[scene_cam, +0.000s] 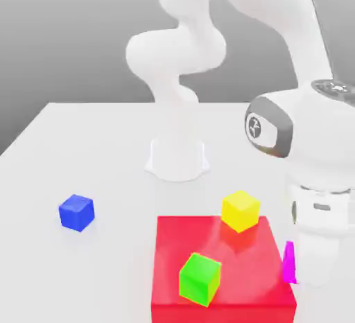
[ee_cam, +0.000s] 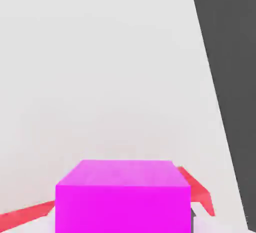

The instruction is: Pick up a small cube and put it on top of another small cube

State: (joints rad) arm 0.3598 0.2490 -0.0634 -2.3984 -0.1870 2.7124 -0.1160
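Jaws pinch magenta cube (ee_cam: 122, 197) beside red block (scene_cam: 222, 266); blue cube (scene_cam: 76, 213) well apart on table (scene_cam: 83, 155)

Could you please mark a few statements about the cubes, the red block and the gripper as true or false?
1. The green cube sits on the red block. True.
2. The blue cube sits on the red block. False: it stands on the table, apart from the block, toward the exterior view's left.
3. The gripper is shut on the magenta cube. True.
4. The magenta cube already rests on the blue cube. False: it is by the red block's edge on the exterior view's right, far from the blue cube.
5. The yellow cube is at the red block's far corner. True.
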